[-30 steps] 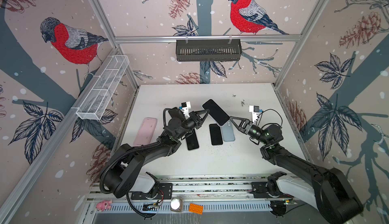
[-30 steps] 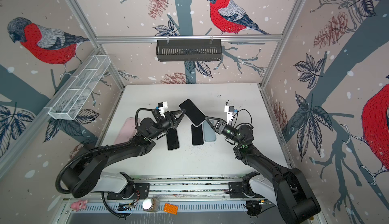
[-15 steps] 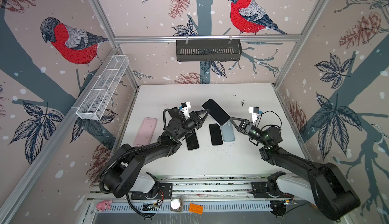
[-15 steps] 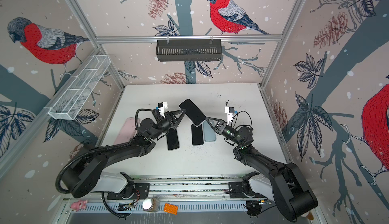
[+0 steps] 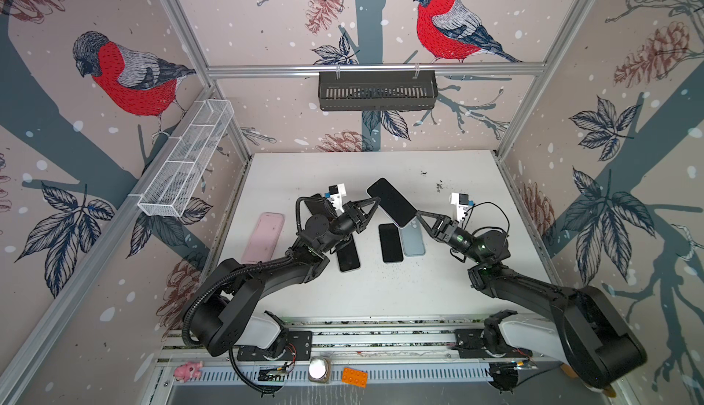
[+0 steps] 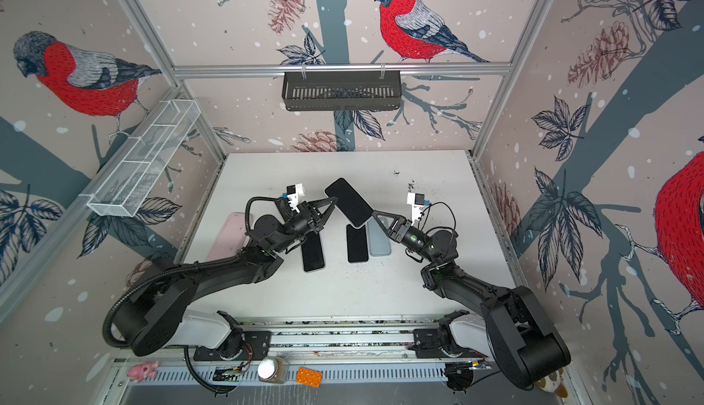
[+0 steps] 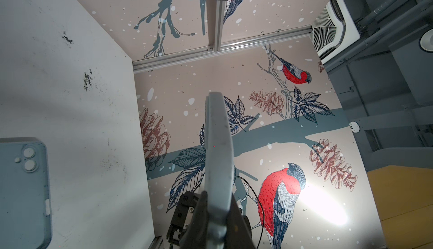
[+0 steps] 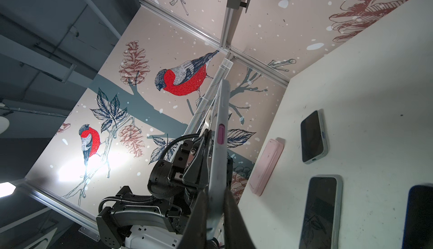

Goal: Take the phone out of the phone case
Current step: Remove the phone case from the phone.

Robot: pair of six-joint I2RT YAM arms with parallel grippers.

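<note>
You have the dark-screened phone in its pale grey soft case (image 5: 391, 202) up off the white tabletop (image 5: 381, 308), screen up, spanned between both arms. The left gripper (image 5: 376, 201) is clamped on an edge near the far end and the right gripper (image 5: 418, 214) is pinched on the near-end corner. Both wrist views show jaws tight on the case rim, so each grips the cased phone. My read on the 2-point hold: 1 arm braces while the other peels the lip, and airborne gives the case room to flex. The phone looks fully seated, nothing separated yet. A pink side button (image 8: 220, 137) faces the right wrist camera. Below lie a black-screened phone by the left arm (image 5: 348, 258), another black-screened phone mid-table (image 5: 390, 243), a pale blue phone or case, lens side up (image 5: 413, 239), and a pink case (image 5: 263, 237). No brand, label or text is readable anywhere.
</note>
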